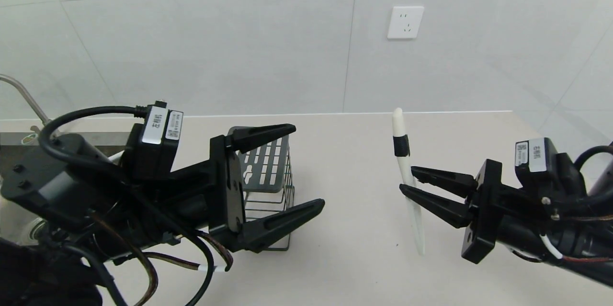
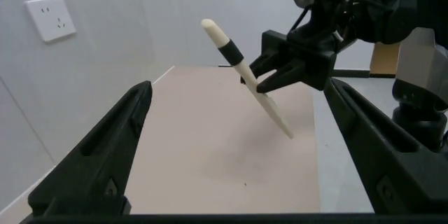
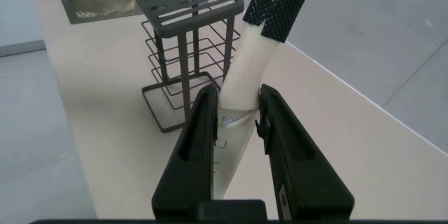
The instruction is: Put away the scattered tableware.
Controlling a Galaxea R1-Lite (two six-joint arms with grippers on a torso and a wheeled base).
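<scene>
Head view showed the right gripper [image 1: 407, 179] pinching a white utensil [image 1: 398, 129] near-upright above the counter [image 1: 345, 153], with the slotted wire holder [image 1: 266, 164] at its 9 o'clock by the spread-open left gripper [image 1: 309, 165], so lowering probably had to wait until the tip sat squarely over a slot.

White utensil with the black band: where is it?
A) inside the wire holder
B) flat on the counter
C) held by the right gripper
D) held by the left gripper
C: the right gripper has its fingers shut on the white utensil, outside the wire holder.
</scene>
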